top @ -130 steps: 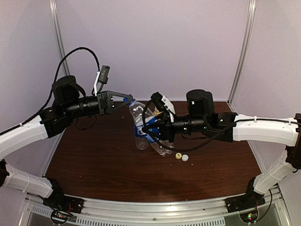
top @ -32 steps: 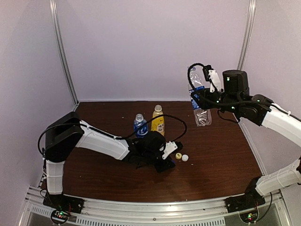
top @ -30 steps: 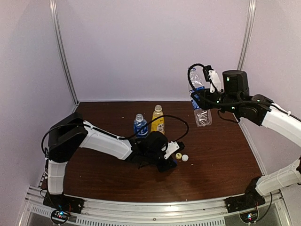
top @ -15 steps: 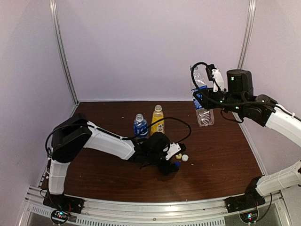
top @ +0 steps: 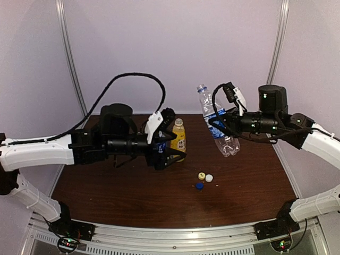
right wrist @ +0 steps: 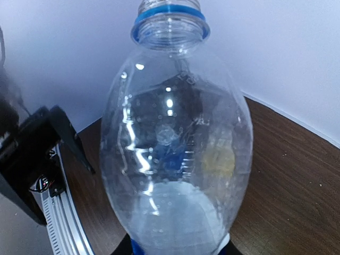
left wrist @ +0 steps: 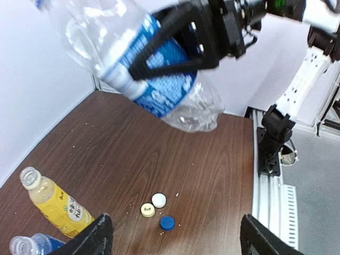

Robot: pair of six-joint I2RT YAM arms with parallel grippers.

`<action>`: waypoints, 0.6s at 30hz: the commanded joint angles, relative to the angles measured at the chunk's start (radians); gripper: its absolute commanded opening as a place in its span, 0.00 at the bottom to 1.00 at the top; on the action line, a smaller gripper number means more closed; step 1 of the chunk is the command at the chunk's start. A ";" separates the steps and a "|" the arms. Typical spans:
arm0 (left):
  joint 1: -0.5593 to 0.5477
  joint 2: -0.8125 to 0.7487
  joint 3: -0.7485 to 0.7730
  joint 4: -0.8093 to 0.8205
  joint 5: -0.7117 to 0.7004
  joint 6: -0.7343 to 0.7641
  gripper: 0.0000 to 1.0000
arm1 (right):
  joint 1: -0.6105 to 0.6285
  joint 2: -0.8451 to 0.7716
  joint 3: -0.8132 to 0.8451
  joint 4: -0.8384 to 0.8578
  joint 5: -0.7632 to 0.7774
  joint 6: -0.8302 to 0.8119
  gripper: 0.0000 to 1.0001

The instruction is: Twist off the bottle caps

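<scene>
Three bottle caps lie loose on the brown table: yellow (top: 201,176), white (top: 209,178) and blue (top: 199,186); the left wrist view has them as yellow (left wrist: 147,210), white (left wrist: 159,200) and blue (left wrist: 168,222). My right gripper (top: 213,125) is shut on the taller clear bottle (top: 215,122), held tilted in the air with its neck (right wrist: 169,16) uncapped. My left gripper (top: 172,143) hangs open and empty above the table, just in front of the yellow-orange bottle (top: 179,135). That bottle (left wrist: 53,202) and the short clear bottle (left wrist: 24,245) stand uncapped.
Pale walls with metal posts (top: 71,58) close off the back and sides of the table. A metal rail (top: 170,234) runs along the near edge with both arm bases on it. The left arm's black cable (top: 133,77) arcs high over the table.
My left gripper opened, left the blue cap on the table beside the other two, and rose off the table toward the bottles. The right arm tilted its bottle and shifted it left.
</scene>
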 commanded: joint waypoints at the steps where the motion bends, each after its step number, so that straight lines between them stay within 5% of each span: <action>1: 0.088 -0.107 0.036 -0.111 0.077 -0.108 0.83 | 0.031 0.007 -0.038 0.061 -0.222 -0.087 0.32; 8: 0.221 -0.150 0.121 -0.132 0.285 -0.235 0.85 | 0.098 0.065 -0.046 0.154 -0.371 -0.119 0.34; 18: 0.243 -0.092 0.183 -0.030 0.443 -0.329 0.85 | 0.163 0.170 0.020 0.202 -0.428 -0.134 0.35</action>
